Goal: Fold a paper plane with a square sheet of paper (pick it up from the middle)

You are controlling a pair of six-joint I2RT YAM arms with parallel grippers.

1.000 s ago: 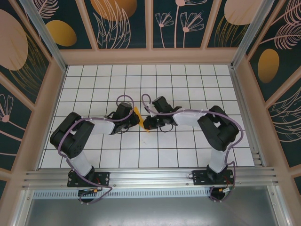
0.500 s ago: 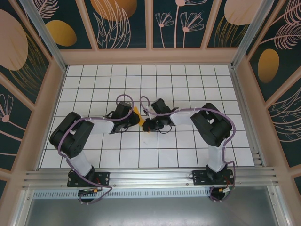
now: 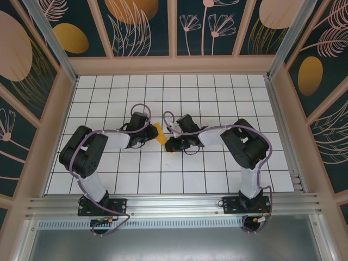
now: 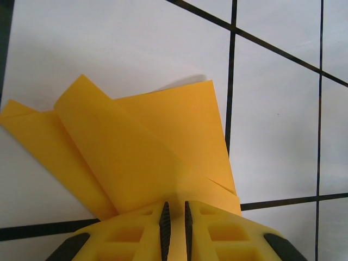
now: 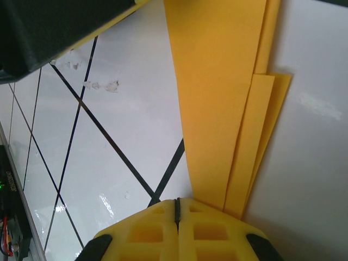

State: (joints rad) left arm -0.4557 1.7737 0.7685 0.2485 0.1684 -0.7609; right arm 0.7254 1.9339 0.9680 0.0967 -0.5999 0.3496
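The orange-yellow sheet of paper (image 3: 159,133) lies on the white tiles between the two arms, folded into a narrow, layered paper plane shape with creases. In the left wrist view the paper (image 4: 152,152) fans out ahead of my left gripper (image 4: 174,209). Its jaws stand a narrow gap apart, with the paper's folded end reaching right up to them. My left gripper (image 3: 150,136) sits at the paper's left side. My right gripper (image 3: 171,144) is at its near right end. There the jaws of the right gripper (image 5: 176,204) are shut, and the paper (image 5: 217,109) runs under the right finger, not between them.
White gridded tiles (image 3: 217,98) spread out behind and beside the arms. Patterned wall panels (image 3: 49,136) enclose the table on three sides, and an aluminium rail (image 3: 174,204) runs along the near edge. The left arm's black body (image 5: 54,27) hangs close over the right gripper's view.
My left gripper has drawn back a little to the left and its jaws have parted slightly. The right arm's elbow has shifted, but its gripper stays by the paper.
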